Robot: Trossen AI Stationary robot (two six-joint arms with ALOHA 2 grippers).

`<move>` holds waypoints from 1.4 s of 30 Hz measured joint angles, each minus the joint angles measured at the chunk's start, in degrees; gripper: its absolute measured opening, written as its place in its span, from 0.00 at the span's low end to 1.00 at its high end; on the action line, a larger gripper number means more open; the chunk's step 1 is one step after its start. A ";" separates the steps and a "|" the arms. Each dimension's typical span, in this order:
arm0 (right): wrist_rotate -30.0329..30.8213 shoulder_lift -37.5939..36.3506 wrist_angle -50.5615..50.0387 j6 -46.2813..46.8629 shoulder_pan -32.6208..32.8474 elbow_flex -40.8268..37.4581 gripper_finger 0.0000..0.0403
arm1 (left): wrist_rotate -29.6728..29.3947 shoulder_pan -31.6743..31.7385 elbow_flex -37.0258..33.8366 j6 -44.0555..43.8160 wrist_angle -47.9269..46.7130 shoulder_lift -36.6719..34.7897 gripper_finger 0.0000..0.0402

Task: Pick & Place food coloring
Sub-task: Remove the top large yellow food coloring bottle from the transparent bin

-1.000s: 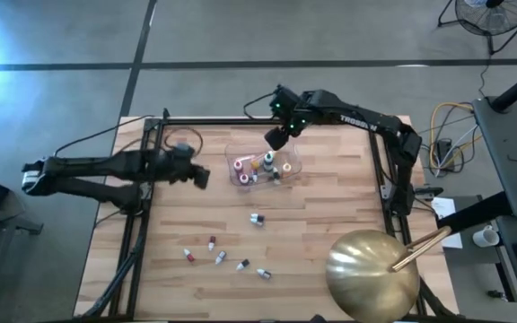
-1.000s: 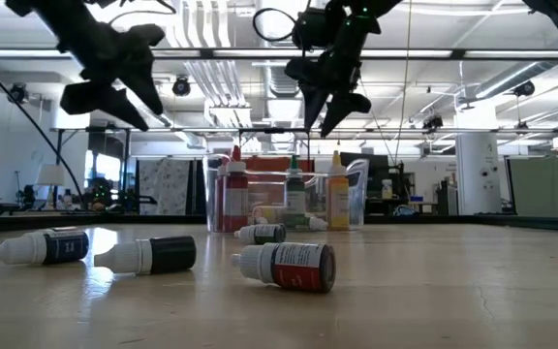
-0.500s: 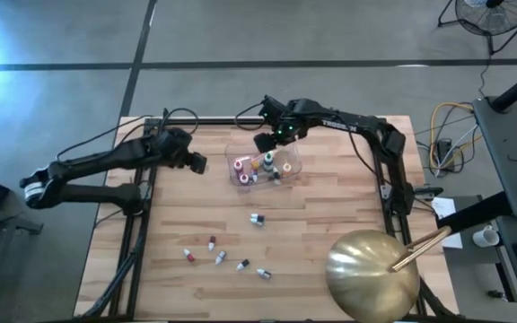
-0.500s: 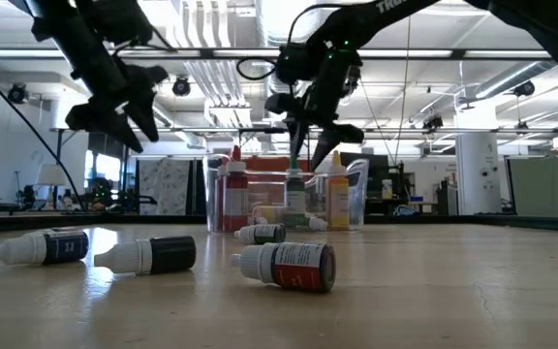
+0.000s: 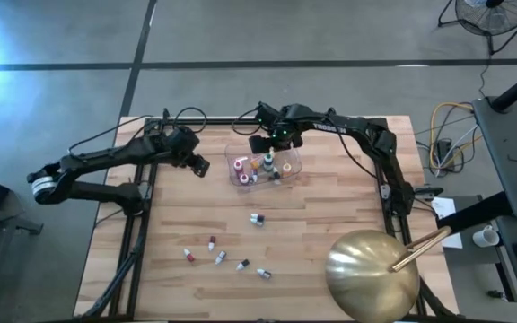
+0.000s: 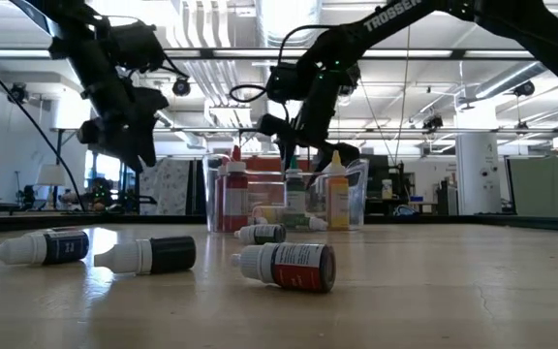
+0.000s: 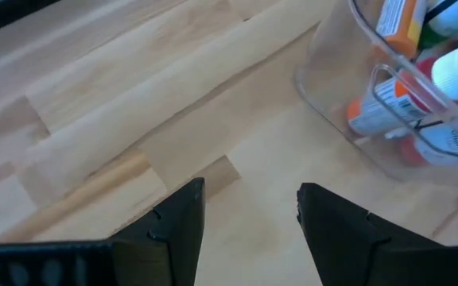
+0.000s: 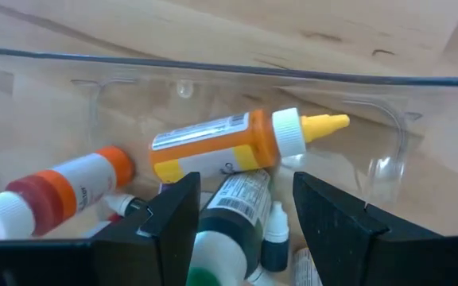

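**Both grippers empty-handed by the tub of food coloring**

The right gripper [image 5: 260, 144] hangs over the far middle part of the clear plastic tub [image 5: 287, 165], which stands near the far middle of the wooden table [image 5: 330, 215]. Its fingers [image 8: 173, 222] are parted around empty air; in the right wrist view they frame an orange bottle [image 8: 221, 147] with a yellow tip lying inside the tub, a dark bottle [image 8: 233, 214] beside it and a red-and-orange capped one [image 8: 62, 187] to one side. Nothing sits between the fingers.

The left gripper [image 5: 201, 167] hovers above the table just left of the tub, its fingers [image 7: 173, 230] spread and holding nothing; bare wood shows between them.

The tub holds several food coloring bottles [image 5: 257, 168], some upright, some lying down. In the low view a red bottle [image 6: 232, 199], a green one [image 6: 295, 199] and an orange one [image 6: 337, 199] stand upright in it. More bottles lie loose on the table: one [image 5: 257, 219] nearer the middle and a scatter of five [image 5: 218, 257] toward the near left. From the low view their labels are probably dark, though the print is too small to read. A big gold dome [image 5: 372, 274] sits at the near right corner.
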 joint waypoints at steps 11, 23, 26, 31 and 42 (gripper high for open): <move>-1.70 1.79 0.49 5.69 -0.03 0.00 0.47 | 0.00 1.41 0.12 8.14 3.60 6.52 0.43; 0.44 2.91 3.88 7.64 -0.08 0.17 0.44 | 0.03 1.89 2.11 13.60 4.18 8.81 0.43; -3.44 2.93 4.97 5.68 -0.26 0.17 0.44 | 0.03 1.99 2.34 14.50 4.34 8.60 0.43; -6.71 2.91 7.67 0.07 0.38 1.48 0.44 | 0.20 2.50 2.13 16.54 5.12 8.68 0.43; -0.30 3.06 6.71 -9.04 0.32 11.46 0.44 | 0.37 4.05 2.02 16.89 4.44 8.68 0.43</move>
